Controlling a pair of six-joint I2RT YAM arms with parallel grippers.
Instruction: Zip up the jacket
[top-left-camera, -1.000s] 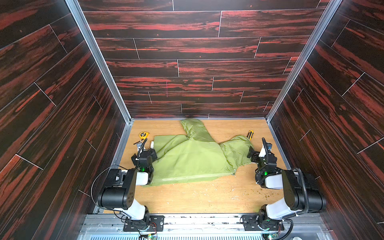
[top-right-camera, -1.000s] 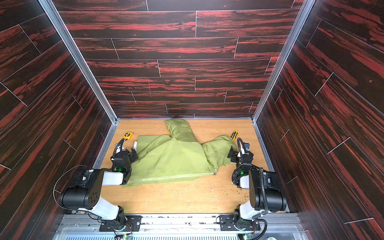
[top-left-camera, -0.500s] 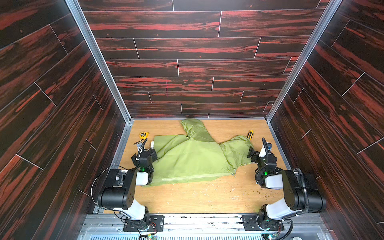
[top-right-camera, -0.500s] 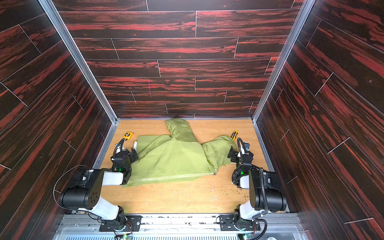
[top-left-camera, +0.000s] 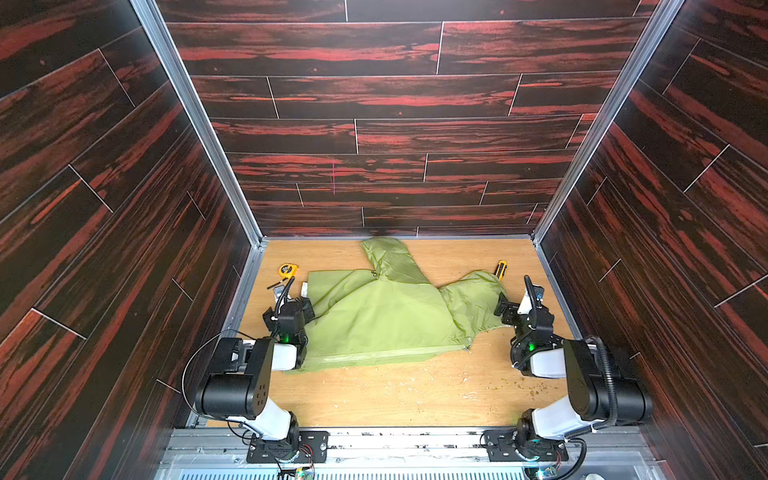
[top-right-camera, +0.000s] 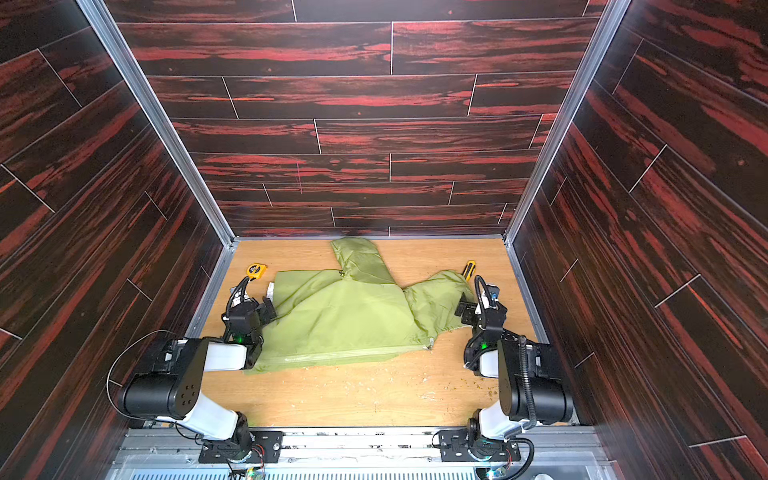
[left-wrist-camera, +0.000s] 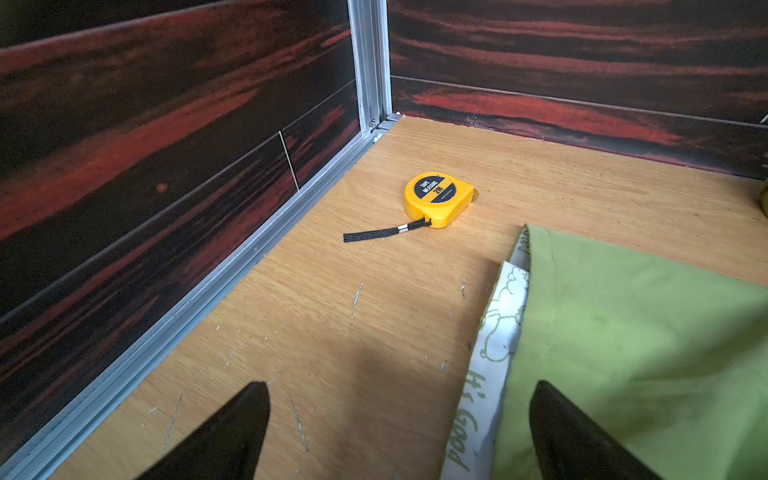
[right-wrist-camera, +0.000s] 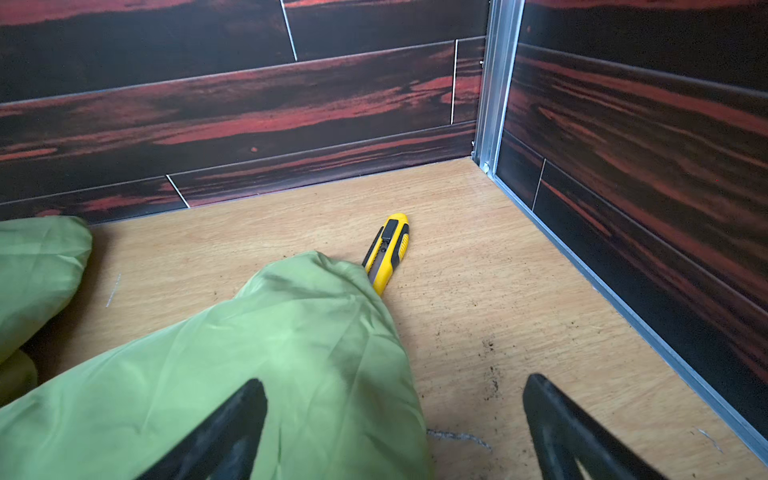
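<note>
Flat on table (top-left-camera: 395, 399), between both pincers: jacket (top-left-camera: 382, 320). Agape, empty: left gripper (left-wrist-camera: 399, 385), 1 finger over jacket edge, tape measure (left-wrist-camera: 438, 198) ahead. Agape, empty: right gripper (right-wrist-camera: 395, 379), 1 finger over sleeve, utility knife (right-wrist-camera: 388, 249) ahead, partly under sleeve.

Thin matt cloth jacket (top-left-camera: 374, 316) on scuffed wood tabletop (top-left-camera: 399, 395).

The jacket (right-wrist-camera: 249, 353) sleeve hides one end of the yellow knife (right-wrist-camera: 390, 245) from us. The lining's lettering (left-wrist-camera: 469, 419) runs off the left wrist picture's edge. In both top views the zipper (top-left-camera: 374, 355) (top-right-camera: 345, 353) is too small for us to judge.
</note>
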